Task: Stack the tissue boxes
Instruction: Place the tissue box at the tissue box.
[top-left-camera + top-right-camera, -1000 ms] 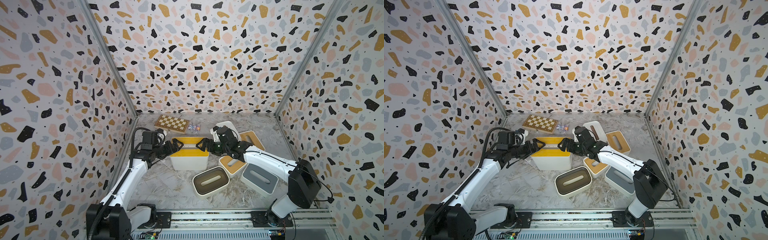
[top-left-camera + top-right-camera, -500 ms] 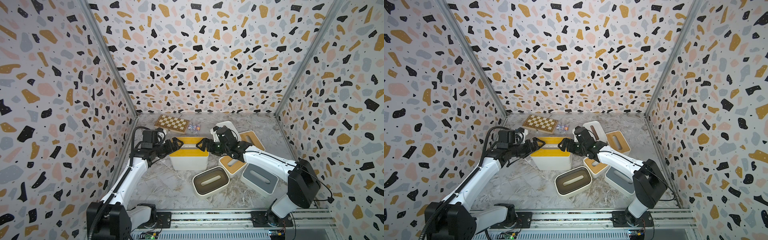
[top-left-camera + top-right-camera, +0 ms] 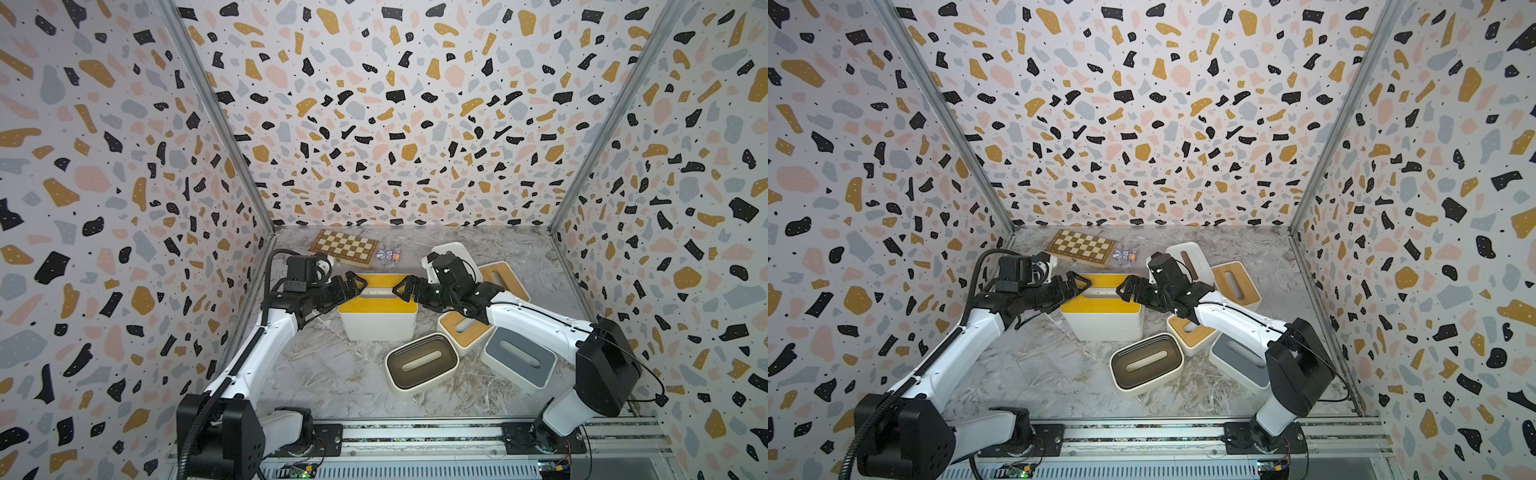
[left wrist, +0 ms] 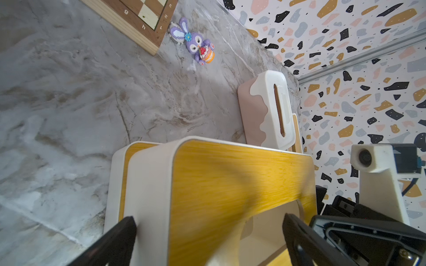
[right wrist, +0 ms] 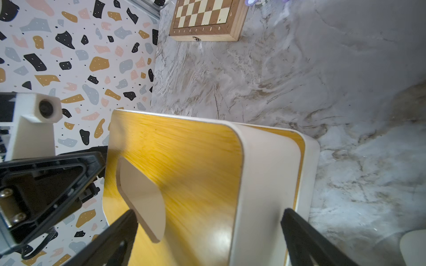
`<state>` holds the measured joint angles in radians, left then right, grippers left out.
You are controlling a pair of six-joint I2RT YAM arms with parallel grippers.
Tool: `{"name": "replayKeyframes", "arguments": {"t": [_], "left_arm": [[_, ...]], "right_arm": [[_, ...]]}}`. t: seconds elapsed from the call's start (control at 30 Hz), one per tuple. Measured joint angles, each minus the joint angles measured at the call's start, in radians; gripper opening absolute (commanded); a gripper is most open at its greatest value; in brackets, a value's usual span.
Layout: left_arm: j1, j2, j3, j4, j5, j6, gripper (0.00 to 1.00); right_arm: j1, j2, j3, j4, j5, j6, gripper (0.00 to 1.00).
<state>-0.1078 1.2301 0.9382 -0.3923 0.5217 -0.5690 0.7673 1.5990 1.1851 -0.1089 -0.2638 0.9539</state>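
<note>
Left wrist view shows the upper yellow tissue box [image 4: 230, 184] sitting on the lower yellow tissue box [image 4: 114, 184] near the middle of the table [image 3: 332, 374]. The left gripper [image 3: 360, 285] and right gripper [image 3: 397, 288] gape empty at its ends. Five loose boxes [image 3: 422, 361] toward the right edge remain unstacked.

yellow lid [image 4: 230, 184]: wood-grain, satin | tabletop [image 4: 69, 103]: marbled, smooth | chessboard [image 5: 202, 16]: wood

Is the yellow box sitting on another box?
Stacked: the top yellow box sits on a second yellow box, whose rim peeks out beneath.
</note>
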Motion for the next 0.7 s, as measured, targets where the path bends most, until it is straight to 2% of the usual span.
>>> {"name": "replayKeyframes", "arguments": {"t": [0.43, 0.7], "left_arm": [[0.000, 0.005, 0.018, -0.019, -0.013, 0.008, 1.00], [0.000, 0.002, 0.073, -0.064, -0.063, 0.016, 1.00]], "right_arm": [[0.006, 0.000, 0.008, -0.003, 0.014, 0.011, 0.99], [0.006, -0.001, 0.018, -0.018, 0.036, 0.011, 0.99]]}}
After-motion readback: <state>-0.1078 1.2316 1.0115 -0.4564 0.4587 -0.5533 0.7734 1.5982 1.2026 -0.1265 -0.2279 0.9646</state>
